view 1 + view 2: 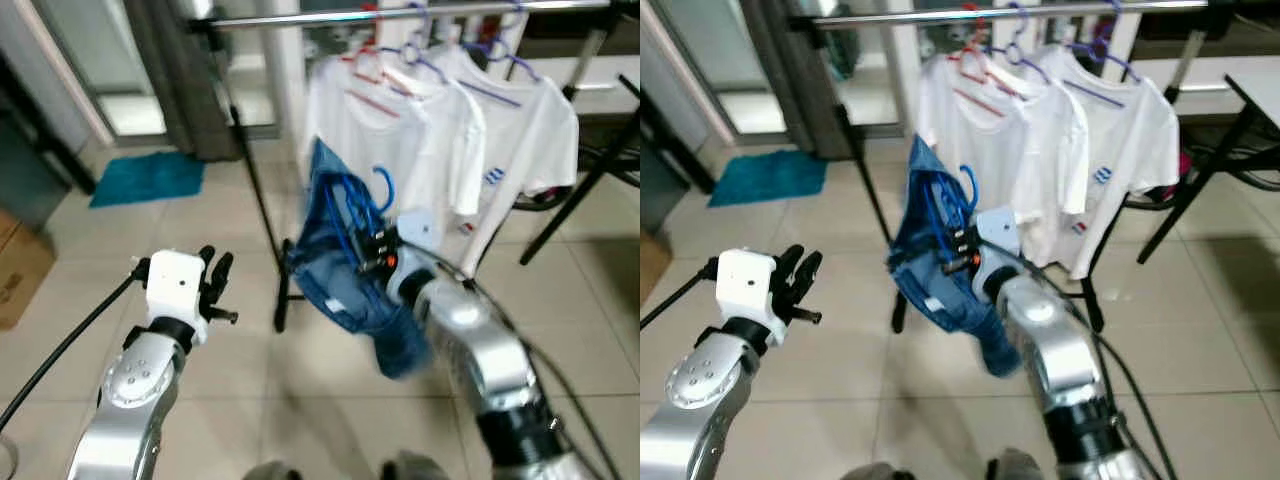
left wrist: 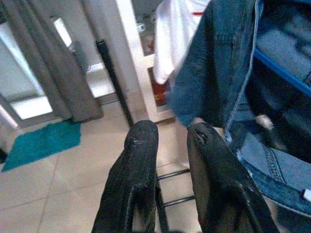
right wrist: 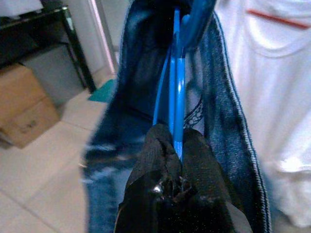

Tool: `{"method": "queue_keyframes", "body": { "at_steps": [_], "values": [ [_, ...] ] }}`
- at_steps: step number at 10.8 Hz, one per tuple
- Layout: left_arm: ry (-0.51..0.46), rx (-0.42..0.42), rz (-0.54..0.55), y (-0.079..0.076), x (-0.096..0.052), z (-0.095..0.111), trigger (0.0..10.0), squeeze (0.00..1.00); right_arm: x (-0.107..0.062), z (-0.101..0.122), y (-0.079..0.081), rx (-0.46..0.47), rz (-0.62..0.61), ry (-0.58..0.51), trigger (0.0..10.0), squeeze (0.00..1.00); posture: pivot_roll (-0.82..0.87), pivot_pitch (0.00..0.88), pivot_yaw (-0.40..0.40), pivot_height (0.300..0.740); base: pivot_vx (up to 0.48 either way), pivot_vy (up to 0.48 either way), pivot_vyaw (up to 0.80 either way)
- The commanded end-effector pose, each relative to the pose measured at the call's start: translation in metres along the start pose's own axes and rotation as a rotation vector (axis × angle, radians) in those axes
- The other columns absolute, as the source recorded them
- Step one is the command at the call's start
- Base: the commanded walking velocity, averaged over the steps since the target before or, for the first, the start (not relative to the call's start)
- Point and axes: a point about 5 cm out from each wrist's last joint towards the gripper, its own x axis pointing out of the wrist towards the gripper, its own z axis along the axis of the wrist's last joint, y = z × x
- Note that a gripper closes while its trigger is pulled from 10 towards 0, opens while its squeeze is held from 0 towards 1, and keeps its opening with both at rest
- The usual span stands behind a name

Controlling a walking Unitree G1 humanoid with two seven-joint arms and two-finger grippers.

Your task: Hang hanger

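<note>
The right claw [image 3: 177, 145] is pinched just below the hook of a blue hanger [image 3: 177, 92], which carries a denim garment [image 1: 345, 270] draped around it. In the head views the hanger is held up in front of the robot, its hook [image 1: 384, 185] pointing upward, well below the metal rail [image 1: 400, 14] of the clothes rack and in front of its left end. The rail already bears several white T-shirts [image 1: 450, 130] on coloured hangers, grouped toward the right; the stretch of rail to their left appears free.

The left claw [image 2: 170, 160] hovers at waist height to the left, holding nothing, its fingers [image 2: 138, 165] close together with a narrow gap between them.

Judgement: the step in hand is the lift toward the rail; hanging is not yet done.

Recommendations for the step:
- Raise the hanger until the hook clears the top of the rail, then move it forward and lower it so the hook seats over the bar.
- Aim for the free stretch left of the shirts, to avoid snagging on their hangers.
- Keep the hook's open side facing the rail; its exact turn is hard to read here because of blur.
- The grip is on thin wire and the denim looks heavy and lopsided; expect swing, so move slowly and release only once the hook bears the weight.
</note>
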Motion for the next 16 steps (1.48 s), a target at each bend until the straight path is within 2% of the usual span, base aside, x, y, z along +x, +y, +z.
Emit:
{"method": "queue_keyframes", "body": {
  "at_steps": [1, 4, 6, 8, 11, 13, 14, 16],
  "values": [
    [0.004, 0.016, 0.011, 0.002, -0.001, 0.001, 10.0, 0.00, 0.001, 0.009, 0.002, -0.015, 0.017, -0.030, 10.0, 0.00, -0.03, 0.085, 0.076, 0.740, 0.371, 0.000, 0.00],
    [0.009, 0.030, 0.007, 0.000, -0.003, -0.001, 10.0, 0.00, 0.003, 0.009, 0.004, -0.049, 0.077, 0.019, 10.0, 0.00, -0.03, 0.088, 0.061, 0.740, 0.370, 0.000, 0.00],
    [0.018, 0.046, 0.011, 0.000, -0.008, -0.003, 10.0, 0.00, 0.005, 0.019, 0.009, -0.015, 0.171, 0.018, 10.0, 0.00, -0.04, 0.096, 0.047, 0.740, 0.371, 0.000, 0.00],
    [0.037, 0.084, 0.001, -0.004, -0.014, -0.007, 10.0, 0.00, 0.003, 0.032, 0.012, 0.010, 0.268, -0.006, 10.0, 0.00, -0.03, 0.097, 0.000, 0.740, 0.373, 0.000, 0.00],
    [0.039, 0.087, 0.020, -0.006, -0.019, -0.008, 10.0, 0.00, 0.004, 0.042, 0.008, 0.085, 0.287, -0.045, 10.0, 0.00, -0.03, 0.096, -0.024, 0.740, 0.372, 0.000, 0.00],
    [0.041, 0.100, 0.013, -0.006, -0.018, -0.008, 10.0, 0.00, 0.005, 0.045, 0.008, 0.085, 0.291, -0.044, 10.0, 0.00, -0.03, 0.090, -0.013, 0.740, 0.369, 0.000, 0.00],
    [0.039, 0.107, 0.006, -0.006, -0.016, -0.007, 10.0, 0.00, 0.006, 0.046, 0.008, 0.076, 0.283, -0.041, 10.0, 0.00, -0.03, 0.089, 0.002, 0.740, 0.371, 0.000, 0.00],
    [0.033, 0.124, -0.033, -0.006, -0.013, -0.004, 10.0, 0.00, 0.014, 0.053, 0.008, -0.055, 0.199, -0.021, 10.0, 0.00, -0.03, 0.081, 0.019, 0.740, 0.369, 0.000, 0.00]
  ]
}}
